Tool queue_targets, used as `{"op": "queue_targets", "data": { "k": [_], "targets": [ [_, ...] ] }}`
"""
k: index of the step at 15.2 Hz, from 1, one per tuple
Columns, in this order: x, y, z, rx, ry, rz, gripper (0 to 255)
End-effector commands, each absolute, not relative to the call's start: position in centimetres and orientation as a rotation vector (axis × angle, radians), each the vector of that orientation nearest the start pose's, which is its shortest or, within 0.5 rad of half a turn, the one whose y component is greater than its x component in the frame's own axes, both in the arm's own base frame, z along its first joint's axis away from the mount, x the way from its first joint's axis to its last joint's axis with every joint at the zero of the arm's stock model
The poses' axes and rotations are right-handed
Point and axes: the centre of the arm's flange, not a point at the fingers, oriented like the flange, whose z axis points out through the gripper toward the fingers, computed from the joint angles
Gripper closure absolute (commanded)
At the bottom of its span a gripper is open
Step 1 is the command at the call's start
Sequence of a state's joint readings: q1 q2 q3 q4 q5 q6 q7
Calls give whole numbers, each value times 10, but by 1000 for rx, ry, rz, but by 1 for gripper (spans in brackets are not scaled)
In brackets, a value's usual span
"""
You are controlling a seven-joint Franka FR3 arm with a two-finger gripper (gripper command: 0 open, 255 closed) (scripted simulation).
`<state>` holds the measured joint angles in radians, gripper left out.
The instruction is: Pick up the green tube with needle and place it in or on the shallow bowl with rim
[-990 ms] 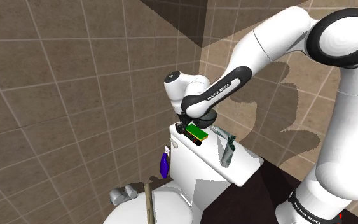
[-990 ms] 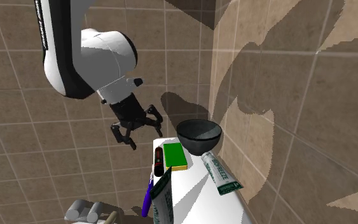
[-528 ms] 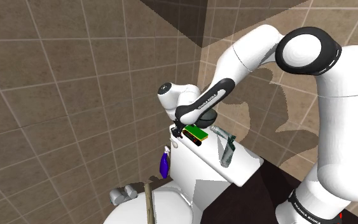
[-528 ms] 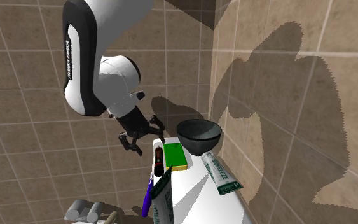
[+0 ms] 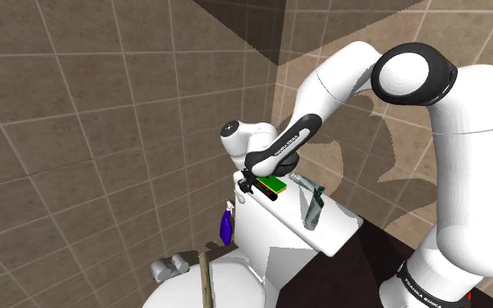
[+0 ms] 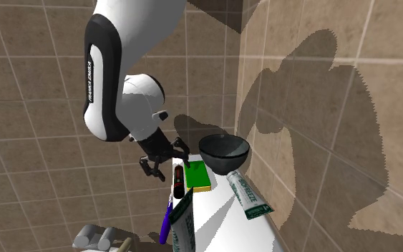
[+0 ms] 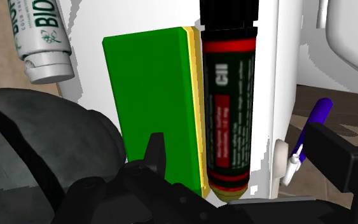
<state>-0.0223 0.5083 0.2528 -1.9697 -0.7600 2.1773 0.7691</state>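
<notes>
Black tube (image 6: pixel 179 180) is what I take the task to mean, since my fingers (image 7: pixel 156 150) bracket its end. It is not green, though. It is a black barrel with red bands and a red label, and a pale stub at the end nearest my fingers. I can make out no needle. It lies flat on the tank (image 6: pixel 220 215) lid. On the second exterior view's right it presses against the yellow edge of a green sponge (image 6: pixel 197 174), and on its left the lid's edge is just beside it. The bowl (image 6: pixel 225 154), dark and round, stands at the far end of the same lid, just beside the sponge.

Over the last second my fingers have dropped from higher and further out to the lid's far left corner, slowing as they came. Nothing on the lid has shifted. I judge that the approach is nearly done and the grasp not yet made.

My fingers are spread wide and hold nothing. In the wrist view one hangs over the sponge and the other is past the lid's edge. The sponge sits tight to the tube, so the inner finger will have little room to go down.
</notes>
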Motion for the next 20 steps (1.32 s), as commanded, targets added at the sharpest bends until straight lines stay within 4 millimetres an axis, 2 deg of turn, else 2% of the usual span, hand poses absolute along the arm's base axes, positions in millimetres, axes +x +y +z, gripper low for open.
{"op": "queue_targets", "data": {
  "k": [1,4,5,14,20],
  "targets": [
    [580,107,201,-3636,46,14,0],
    [580,107,201,-3636,46,14,0],
    [580,107,201,-3636,46,14,255],
    [580,107,201,-3636,46,14,255],
    [580,107,232,-3636,46,14,255]
  ]
}}
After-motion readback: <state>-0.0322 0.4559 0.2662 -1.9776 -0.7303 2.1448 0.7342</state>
